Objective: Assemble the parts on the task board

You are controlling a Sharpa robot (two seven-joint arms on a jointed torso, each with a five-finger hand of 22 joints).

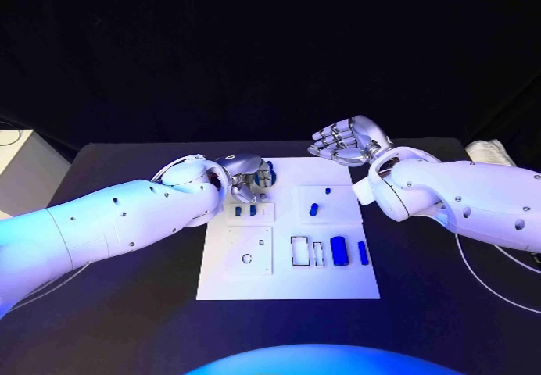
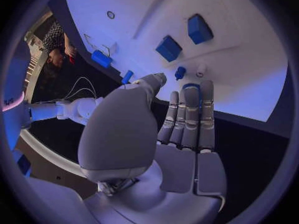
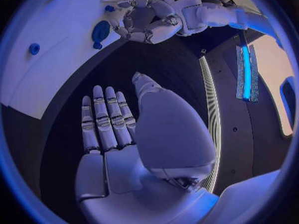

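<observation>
The white task board (image 1: 288, 281) lies mid-table. My left hand (image 1: 240, 180) is over its far left corner, fingers held together and thumb apart. Its fingertips (image 2: 191, 97) touch a round blue part (image 1: 267, 173), which peeks out behind them as a blue arc (image 2: 191, 87); nothing is pinched. Two blue blocks (image 2: 169, 48) and a small peg (image 2: 180, 72) sit just on the hand's near side. A blue cylinder (image 1: 338, 251) and a blue bar (image 1: 363, 251) lie at the board's right. My right hand (image 1: 349, 141) hovers past the far edge, fingers (image 3: 102, 117) straight and empty.
Outlined recesses (image 1: 300, 250) and small ring holes (image 1: 247, 258) mark the near half of the board. A white box (image 1: 28, 168) stands off the table's left side, a pale object (image 1: 490, 150) lies at the far right, and cables (image 1: 496, 266) run under my right arm.
</observation>
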